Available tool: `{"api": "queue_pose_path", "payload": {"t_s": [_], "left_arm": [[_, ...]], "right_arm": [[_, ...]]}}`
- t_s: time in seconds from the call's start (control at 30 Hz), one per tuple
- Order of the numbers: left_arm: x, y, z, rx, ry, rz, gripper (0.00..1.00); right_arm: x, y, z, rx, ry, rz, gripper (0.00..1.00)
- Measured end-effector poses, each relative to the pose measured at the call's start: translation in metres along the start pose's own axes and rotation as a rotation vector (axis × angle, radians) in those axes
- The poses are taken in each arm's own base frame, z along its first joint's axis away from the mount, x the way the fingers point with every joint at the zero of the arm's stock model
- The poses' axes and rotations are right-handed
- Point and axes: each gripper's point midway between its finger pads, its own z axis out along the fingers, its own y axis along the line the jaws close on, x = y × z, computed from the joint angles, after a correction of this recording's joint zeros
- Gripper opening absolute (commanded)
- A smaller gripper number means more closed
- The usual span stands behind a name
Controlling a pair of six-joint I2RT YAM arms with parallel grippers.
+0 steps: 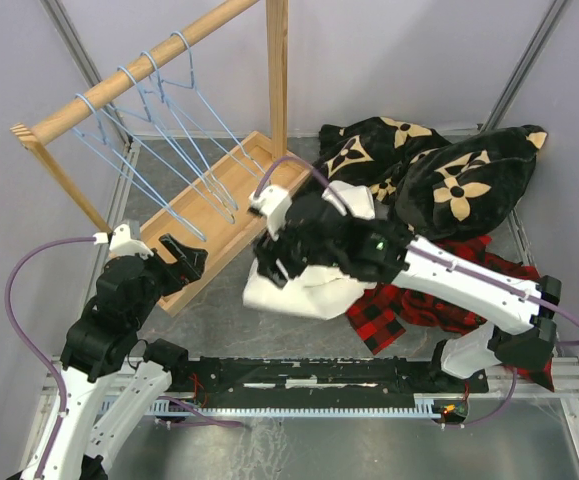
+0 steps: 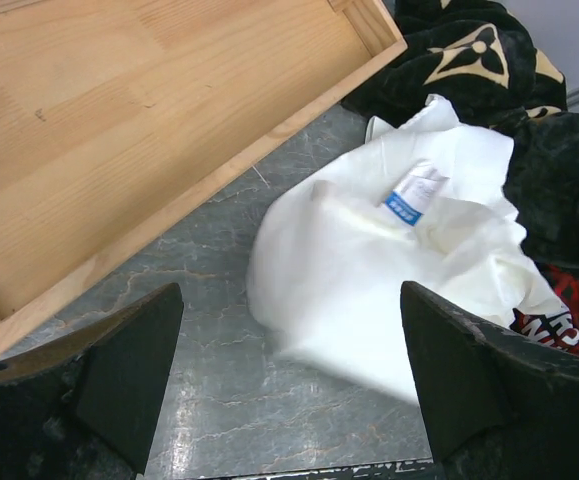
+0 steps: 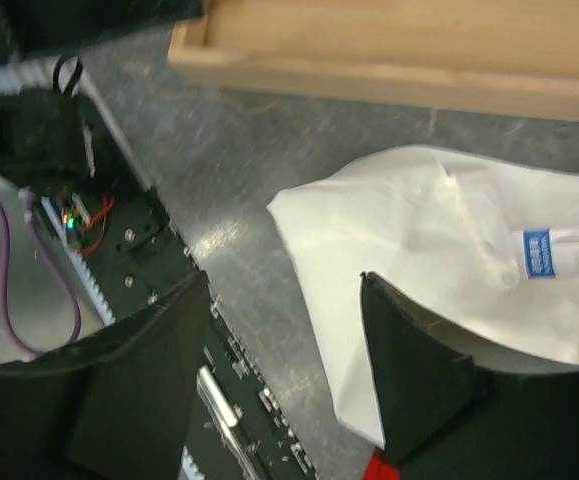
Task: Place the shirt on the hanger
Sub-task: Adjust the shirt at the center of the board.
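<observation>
the left gripper [image 2: 289, 300] is spread wide, facing the shirt [image 2: 349, 260]. the right gripper [image 3: 284, 285], also spread, hangs over the shirt.

I'm in a robot lab cell: aluminium frame post [image 1: 530, 62] at one o'clock, blank lilac walls [image 1: 419, 50], mounting rail [image 1: 319, 406] at six.

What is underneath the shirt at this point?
The grey table shows around the near edge of the shirt, and the red plaid garment pokes out at its side, beside the black blanket. How far either cloth runs beneath is covered.
</observation>
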Motion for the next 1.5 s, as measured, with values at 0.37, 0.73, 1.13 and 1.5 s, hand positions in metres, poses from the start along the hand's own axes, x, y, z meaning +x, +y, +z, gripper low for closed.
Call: {"api": "queue_pose_path", "payload": {"t_s": [0.37,0.73,1.13,1.5], "left_arm": [[0.001,0.003,0.0,-0.013,0.004,0.001,1.0],[0.031,0.014,0.017,-0.053,0.08,-0.068,0.89],[0.123,0.022,0.062,-0.03,0.317,-0.224,0.78],[0.165,0.037,0.083,-0.045,0.38,-0.219,0.79]], "right_arm": [[0.038,-0.051,-0.029,0.247,0.001,-0.055,0.85],[0.096,-0.124,-0.044,0.442,0.208,-0.063,0.84],[0.123,-0.141,0.002,0.293,0.349,-0.01,0.85],[0.14,-0.149,0.067,0.189,0.391,-0.037,0.85]]}}
